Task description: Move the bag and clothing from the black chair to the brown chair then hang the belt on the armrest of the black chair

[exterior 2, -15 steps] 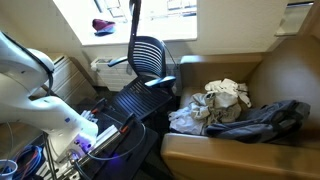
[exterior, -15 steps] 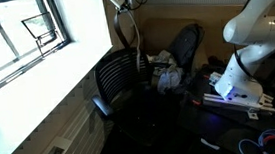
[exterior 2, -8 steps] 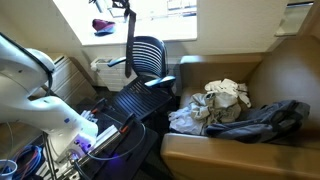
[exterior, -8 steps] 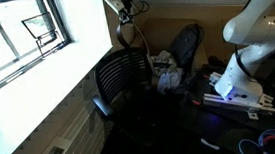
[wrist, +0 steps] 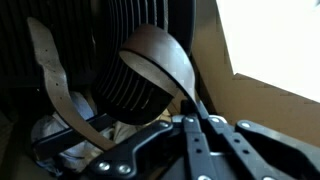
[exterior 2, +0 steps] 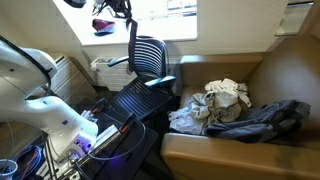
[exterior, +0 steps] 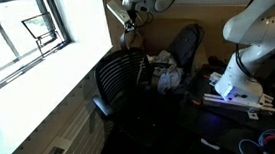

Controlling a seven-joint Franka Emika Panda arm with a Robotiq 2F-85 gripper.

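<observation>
The gripper (wrist: 197, 121) is clamped shut on a brown leather belt (wrist: 165, 55). In the wrist view its dark fingers meet on the strap at the bottom of the picture. From the pinch the belt curls up into a rounded loop, and a longer tail runs down the left side. In both exterior views the gripper is high up near the window corner. In an exterior view the belt (exterior 2: 131, 40) hangs from it as a long dark strap, dropping just in front of the black chair (exterior 2: 150, 56). The lower end reaches about the height of the ribbed backrest. The pictures do not show whether the strap touches the backrest. The wrist view shows the same ribbed backrest filling the space behind the loop. The black chair is turned with its seat away from the window, and the brown chair (exterior 2: 285, 65) stands just beside it. A crumpled pile of pale clothing (exterior 2: 224, 97) lies on the brown chair's seat. A dark bag (exterior 2: 262, 118) lies touching the pile on the side away from the black chair. The robot's white arm (exterior 2: 30, 72) rises from a cluttered base at the side of the room. Beyond the black chair is a bright window (exterior: 13, 33) with a deep pale sill.
</observation>
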